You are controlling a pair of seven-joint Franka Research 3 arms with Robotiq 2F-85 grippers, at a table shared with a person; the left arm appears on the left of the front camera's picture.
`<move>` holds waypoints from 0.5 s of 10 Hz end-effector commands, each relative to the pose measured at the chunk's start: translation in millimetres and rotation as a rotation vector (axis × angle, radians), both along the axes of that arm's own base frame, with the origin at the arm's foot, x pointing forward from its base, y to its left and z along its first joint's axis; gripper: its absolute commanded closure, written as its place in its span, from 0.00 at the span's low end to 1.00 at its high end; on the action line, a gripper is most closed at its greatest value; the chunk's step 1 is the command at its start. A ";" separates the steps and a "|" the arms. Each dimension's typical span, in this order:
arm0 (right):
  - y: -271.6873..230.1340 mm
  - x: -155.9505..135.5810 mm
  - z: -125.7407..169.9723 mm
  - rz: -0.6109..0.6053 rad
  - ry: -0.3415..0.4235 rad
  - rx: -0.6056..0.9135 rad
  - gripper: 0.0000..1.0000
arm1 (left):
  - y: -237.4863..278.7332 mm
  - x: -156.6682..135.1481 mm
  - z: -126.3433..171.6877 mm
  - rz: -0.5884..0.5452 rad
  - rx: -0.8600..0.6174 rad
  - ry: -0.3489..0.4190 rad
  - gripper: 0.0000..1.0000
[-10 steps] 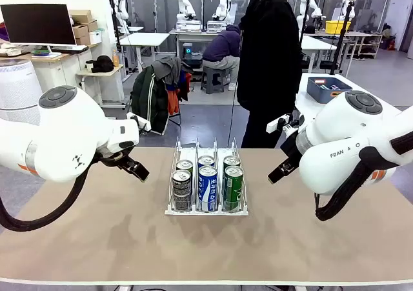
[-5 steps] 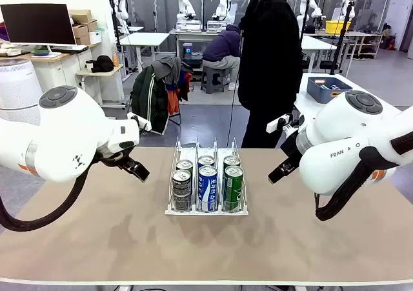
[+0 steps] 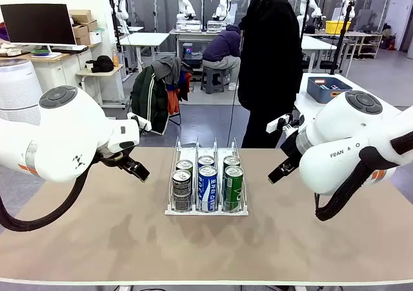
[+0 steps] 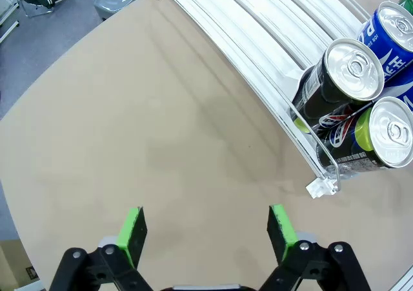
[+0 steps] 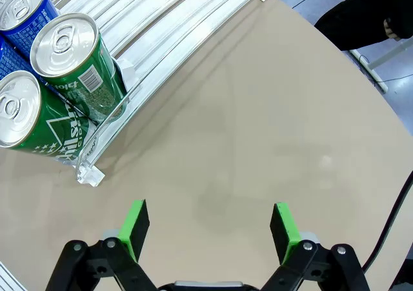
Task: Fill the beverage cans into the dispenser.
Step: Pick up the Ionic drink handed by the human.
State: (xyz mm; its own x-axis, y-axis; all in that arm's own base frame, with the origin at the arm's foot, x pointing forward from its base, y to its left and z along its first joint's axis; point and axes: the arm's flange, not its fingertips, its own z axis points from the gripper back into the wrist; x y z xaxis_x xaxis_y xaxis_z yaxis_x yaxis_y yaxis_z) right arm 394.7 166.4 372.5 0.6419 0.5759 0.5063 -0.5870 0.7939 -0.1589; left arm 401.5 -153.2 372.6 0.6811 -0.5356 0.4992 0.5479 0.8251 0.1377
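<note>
Six beverage cans (image 3: 208,181) stand upright, long axes vertical, silver tops up, two per lane at my end of the dispenser (image 3: 206,211), whose lanes run toward the person (image 3: 268,59). My left jaws and right jaws hang released and empty on either side of it.

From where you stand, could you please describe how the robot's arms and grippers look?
The left arm and right arm are glossy white with grey joint caps and black cables; the right shows dark lettering. The left gripper and right gripper are black with green pads.
</note>
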 end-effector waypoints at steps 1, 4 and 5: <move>-0.1 0.0 0.0 0.000 0.000 0.001 0.00 | 1.5 0.5 0.0 0.004 -0.001 0.000 0.00; -0.1 0.0 0.0 0.000 0.000 0.001 0.00 | 1.5 0.5 0.0 0.004 -0.001 0.000 0.00; 0.0 0.0 0.0 0.000 0.000 0.000 0.00 | 0.0 0.0 0.0 0.000 0.000 0.000 0.00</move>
State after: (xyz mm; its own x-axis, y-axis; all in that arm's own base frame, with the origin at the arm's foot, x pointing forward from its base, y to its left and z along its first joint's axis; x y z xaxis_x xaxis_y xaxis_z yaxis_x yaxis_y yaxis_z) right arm 394.7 166.4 372.5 0.6419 0.5759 0.5063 -0.5870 0.7939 -0.1589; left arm 401.4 -153.6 372.6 0.6806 -0.5363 0.4991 0.5486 0.8246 0.1379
